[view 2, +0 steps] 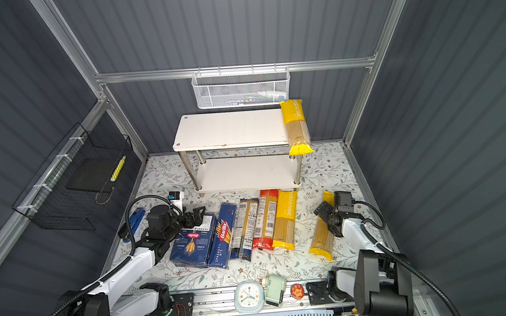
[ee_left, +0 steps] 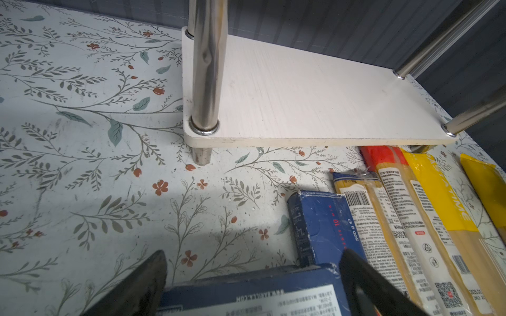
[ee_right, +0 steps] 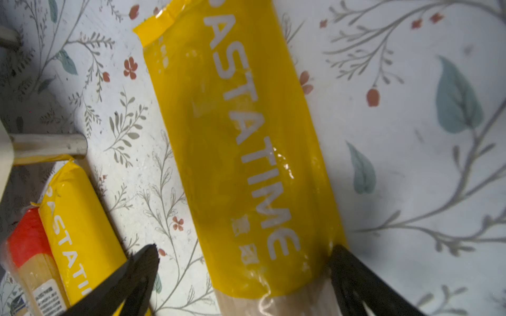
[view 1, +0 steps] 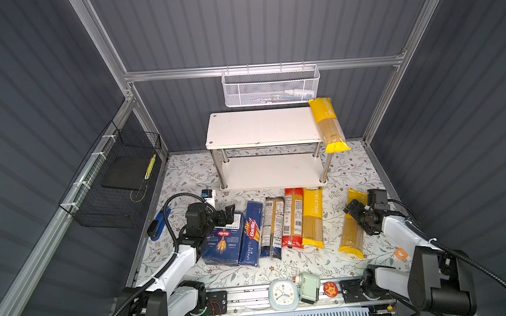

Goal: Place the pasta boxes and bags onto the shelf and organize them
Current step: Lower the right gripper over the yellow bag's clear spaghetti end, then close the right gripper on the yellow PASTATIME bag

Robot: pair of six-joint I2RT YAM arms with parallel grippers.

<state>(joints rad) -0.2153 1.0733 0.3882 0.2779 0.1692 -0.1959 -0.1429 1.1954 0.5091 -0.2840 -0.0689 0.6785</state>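
Note:
The white two-tier shelf [view 1: 259,128] [view 2: 229,130] stands at the back, and one yellow bag [view 1: 329,124] lies across the right end of its top board. In front of it, in a row on the table, lie a wide blue Barilla box [view 1: 223,241], a long Spaghetti box [view 1: 250,234], a dark-ended clear bag [view 1: 272,226], a red-ended bag [view 1: 293,219] and a yellow bag [view 1: 312,218]. Another yellow bag [view 1: 351,231] [ee_right: 241,142] lies apart on the right. My left gripper [view 1: 229,215] [ee_left: 252,262] is open above the wide box's [ee_left: 246,290] far end. My right gripper [view 1: 352,209] [ee_right: 243,260] is open astride the lone yellow bag.
A white mesh basket [view 1: 271,87] hangs behind the shelf and a black wire basket [view 1: 112,185] on the left wall. A blue hand tool [view 1: 158,224] lies at the left. A clock [view 1: 282,294], a green gadget [view 1: 309,286] and an orange ring [view 1: 400,254] sit near the front edge.

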